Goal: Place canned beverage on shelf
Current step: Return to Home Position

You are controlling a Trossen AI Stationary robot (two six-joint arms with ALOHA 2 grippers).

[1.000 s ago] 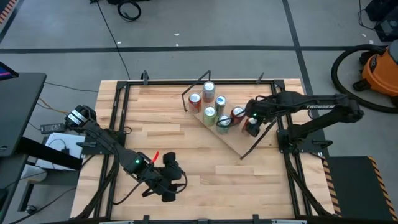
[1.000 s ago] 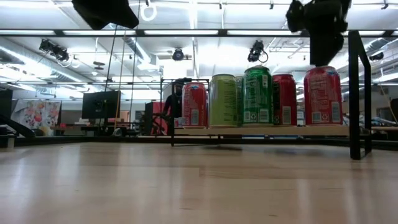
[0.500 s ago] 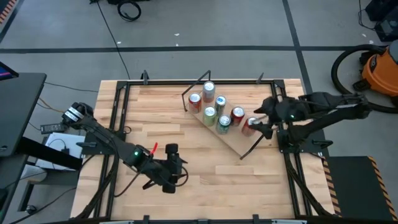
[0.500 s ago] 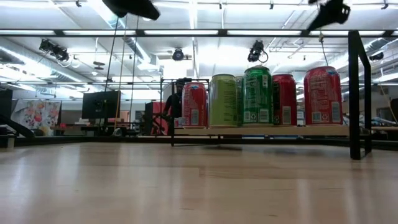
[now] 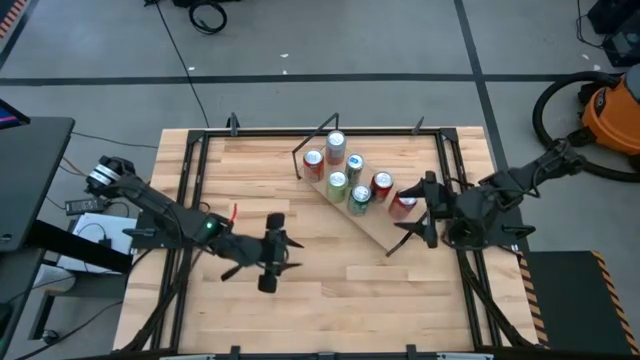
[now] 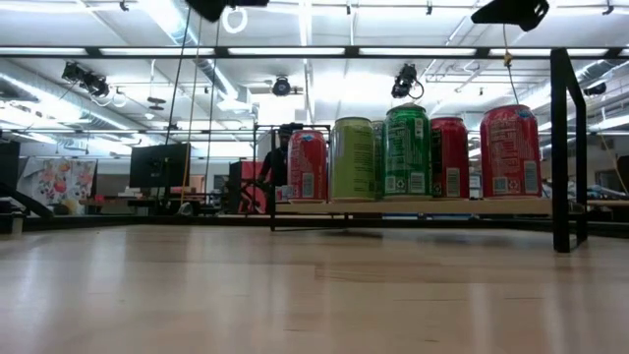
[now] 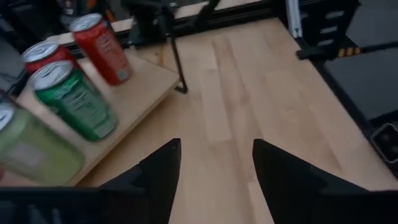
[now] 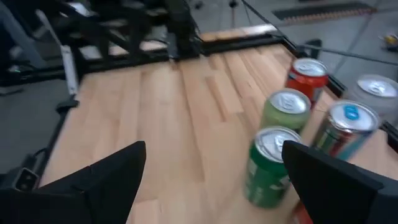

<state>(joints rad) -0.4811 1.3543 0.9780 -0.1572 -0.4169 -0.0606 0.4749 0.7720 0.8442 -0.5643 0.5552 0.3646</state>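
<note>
The shelf point(image 5: 377, 230), a light-wood board on thin black legs, stands at the table's middle right. Several cans stand upright on it: red point(image 5: 402, 203), red point(image 5: 381, 184), green point(image 5: 359, 198), light green point(image 5: 337, 183) and others behind. In the low view they stand in a row, with the red can point(image 6: 510, 150) at the right end. My right gripper point(image 5: 428, 212) is open beside the shelf's right end, touching nothing. My left gripper point(image 5: 270, 264) is open over bare tabletop, left of the shelf. My left wrist view shows my left gripper point(image 7: 214, 174) empty, and my right wrist view shows my right gripper point(image 8: 214, 186) empty.
A black metal frame point(image 5: 190, 190) runs round the table's edges; the upright post point(image 6: 561, 147) at the right in the low view is the shelf's leg. Bare tabletop point(image 5: 330, 290) lies near the front edge. An orange vacuum point(image 5: 610, 110) stands on the floor at the right.
My right gripper has drawn back from over the red can at the shelf's right end toward the table's right edge, rising and turning; the can stays standing on the shelf. My left gripper has gone up and toward the table's far edge, rolling as it went.
</note>
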